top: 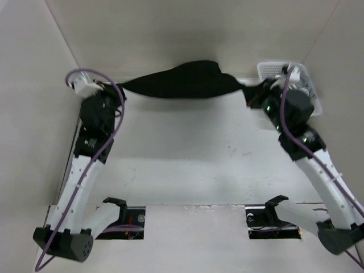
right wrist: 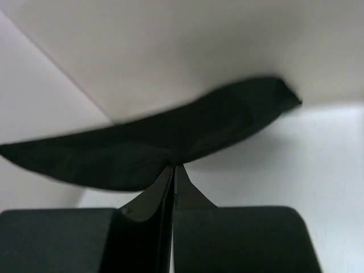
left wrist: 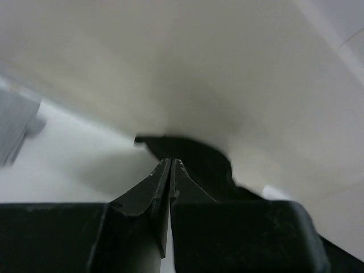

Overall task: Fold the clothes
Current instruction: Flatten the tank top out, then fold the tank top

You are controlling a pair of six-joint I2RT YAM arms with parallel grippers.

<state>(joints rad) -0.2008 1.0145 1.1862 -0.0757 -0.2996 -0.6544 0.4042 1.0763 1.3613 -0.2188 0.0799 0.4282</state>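
Top external: black garment [top: 176, 81] hangs stretched over the tabletop [top: 187, 165]; jaws of the left arm [top: 120, 90] clamped on one end; jaws of the right arm [top: 249, 95] clamped on the other.

One black garment [top: 179, 81], stretched along the far edge of the one bench [top: 187, 165]. Two arms: the left arm [top: 85, 165] on the near side of the garment's left end, the right arm [top: 324, 170] on the near side of its right end. Two tools, each pinching the garment: the left tool [left wrist: 171, 165] at its left end, the right tool [right wrist: 173, 168] at its right end. Two purple cables [top: 118, 114], one per arm. One white basket [top: 274, 69], just beyond the garment's right end.
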